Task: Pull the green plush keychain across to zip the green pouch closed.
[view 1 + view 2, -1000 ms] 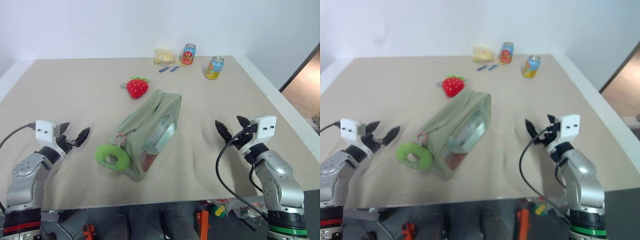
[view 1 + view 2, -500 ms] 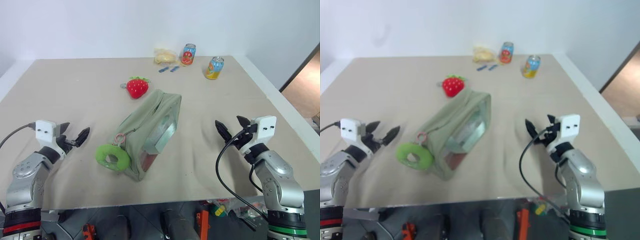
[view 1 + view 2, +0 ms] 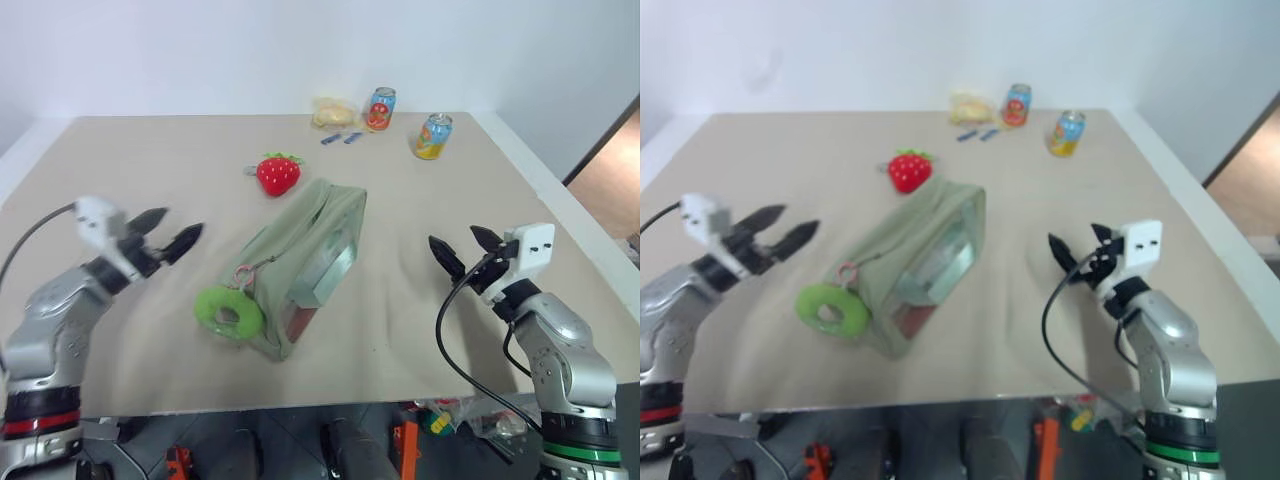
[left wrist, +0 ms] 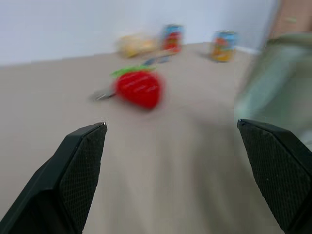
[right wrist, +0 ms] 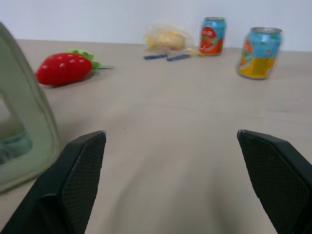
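The green pouch (image 3: 300, 262) lies on the table's middle, running diagonally, its clear side panel facing right. The green plush keychain (image 3: 228, 312), a fuzzy lime ring on a pinkish loop, rests at the pouch's near left end. My left gripper (image 3: 170, 232) hovers open to the left of the pouch, above the table and apart from the keychain. Over to the pouch's right, my right gripper (image 3: 462, 248) stands open with nothing between its fingers. The pouch's end (image 5: 19, 122) also edges the right wrist view.
A red strawberry plush (image 3: 278, 173) lies just beyond the pouch. Two drink cans (image 3: 379, 108) (image 3: 432, 136), a yellow wrapped item (image 3: 331, 112) and two small blue pieces (image 3: 340, 138) sit at the far edge. The table drops off to the right (image 3: 560, 190).
My left gripper has risen and swung right, toward the pouch. The right gripper has edged slightly left. Both stay open; pouch and keychain have not moved.
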You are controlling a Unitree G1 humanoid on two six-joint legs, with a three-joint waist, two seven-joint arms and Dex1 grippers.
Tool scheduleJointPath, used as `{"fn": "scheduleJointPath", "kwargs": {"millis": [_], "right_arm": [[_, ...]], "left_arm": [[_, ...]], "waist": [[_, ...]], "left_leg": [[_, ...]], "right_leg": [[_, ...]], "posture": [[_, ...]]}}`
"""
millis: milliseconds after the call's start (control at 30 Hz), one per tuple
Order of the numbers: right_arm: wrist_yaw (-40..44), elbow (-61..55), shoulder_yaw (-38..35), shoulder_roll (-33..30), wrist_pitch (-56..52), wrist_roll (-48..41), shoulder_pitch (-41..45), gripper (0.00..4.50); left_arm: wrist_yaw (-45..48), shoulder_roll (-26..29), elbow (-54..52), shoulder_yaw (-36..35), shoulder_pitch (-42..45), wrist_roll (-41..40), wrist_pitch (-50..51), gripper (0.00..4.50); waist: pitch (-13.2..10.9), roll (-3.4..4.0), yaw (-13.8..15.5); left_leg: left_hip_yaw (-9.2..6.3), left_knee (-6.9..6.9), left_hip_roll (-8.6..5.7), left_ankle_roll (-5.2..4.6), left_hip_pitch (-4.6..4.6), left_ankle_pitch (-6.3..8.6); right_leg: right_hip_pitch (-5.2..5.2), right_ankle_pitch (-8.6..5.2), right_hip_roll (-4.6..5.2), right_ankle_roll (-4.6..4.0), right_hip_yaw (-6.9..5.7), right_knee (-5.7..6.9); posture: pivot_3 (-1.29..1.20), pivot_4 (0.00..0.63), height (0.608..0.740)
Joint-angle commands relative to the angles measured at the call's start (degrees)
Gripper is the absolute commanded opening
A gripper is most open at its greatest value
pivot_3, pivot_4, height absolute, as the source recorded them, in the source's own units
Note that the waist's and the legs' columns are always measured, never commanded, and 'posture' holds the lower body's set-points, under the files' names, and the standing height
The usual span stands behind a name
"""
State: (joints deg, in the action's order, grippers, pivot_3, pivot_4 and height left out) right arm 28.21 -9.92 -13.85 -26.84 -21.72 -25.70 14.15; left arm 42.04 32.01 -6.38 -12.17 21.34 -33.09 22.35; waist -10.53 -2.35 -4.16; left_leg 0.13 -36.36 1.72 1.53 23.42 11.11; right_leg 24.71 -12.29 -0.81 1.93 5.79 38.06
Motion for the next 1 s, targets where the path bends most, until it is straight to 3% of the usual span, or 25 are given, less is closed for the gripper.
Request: {"fn": "scheduleJointPath", "kwargs": {"millis": [33, 333, 600, 767, 1000], "right_arm": [[5.14, -2.00, -0.04, -2.77, 0.61, -1.65, 0.13, 4.47], [22.09, 6.60, 1.50, -13.97, -2.70, -5.63, 12.84, 4.47], [35.70, 15.55, 10.39, -15.17, -0.39, -2.35, 27.92, 4.47], [44.68, 28.22, 16.62, -12.27, 9.47, 3.58, 39.38, 4.47], [55.52, 48.42, 19.91, -8.63, 23.85, 9.67, 50.47, 4.47]], "left_arm": [[3.41, 1.43, -3.52, -0.24, 0.41, -2.04, 0.18, 4.45], [12.16, 14.07, -9.47, -6.58, 8.09, -22.89, 17.85, 4.45], [14.85, 17.20, -14.98, -4.89, 5.88, -24.28, 21.19, 4.45], [16.37, 18.44, -16.88, -4.02, 4.83, -23.69, 20.86, 4.45], [13.36, 18.05, -19.94, -5.04, 4.81, -25.86, 22.10, 4.45]], "waist": [[0.00, 0.00, -0.23], [-0.13, 0.04, -0.47], [-0.19, 0.09, -0.76], [-0.22, 0.09, -0.91], [-0.22, 0.09, -0.67]], "left_leg": [[0.01, 0.00, 0.00, 0.00, -0.03, 0.00], [-0.05, 0.03, 0.11, -0.02, 0.21, 0.01], [-0.06, 0.04, 0.10, -0.02, 0.25, 0.02], [-0.12, 0.03, 0.13, -0.03, 0.25, 0.02], [-0.14, 0.03, 0.04, -0.02, 0.45, 0.02]], "right_leg": [[-0.07, 0.00, 0.00, 0.01, 0.01, -0.04], [0.27, 0.07, -0.15, 0.18, -0.03, 0.04], [0.31, 0.04, -0.14, 0.18, -0.03, 0.03], [0.32, 0.05, -0.16, 0.16, -0.14, 0.04], [0.41, 0.03, -0.03, 0.19, -0.16, 0.02]], "posture": [[0.00, 0.150, 0.740], [0.00, 0.150, 0.740], [0.00, 0.150, 0.740], [0.00, 0.150, 0.740], [0.00, 0.150, 0.740]]}}
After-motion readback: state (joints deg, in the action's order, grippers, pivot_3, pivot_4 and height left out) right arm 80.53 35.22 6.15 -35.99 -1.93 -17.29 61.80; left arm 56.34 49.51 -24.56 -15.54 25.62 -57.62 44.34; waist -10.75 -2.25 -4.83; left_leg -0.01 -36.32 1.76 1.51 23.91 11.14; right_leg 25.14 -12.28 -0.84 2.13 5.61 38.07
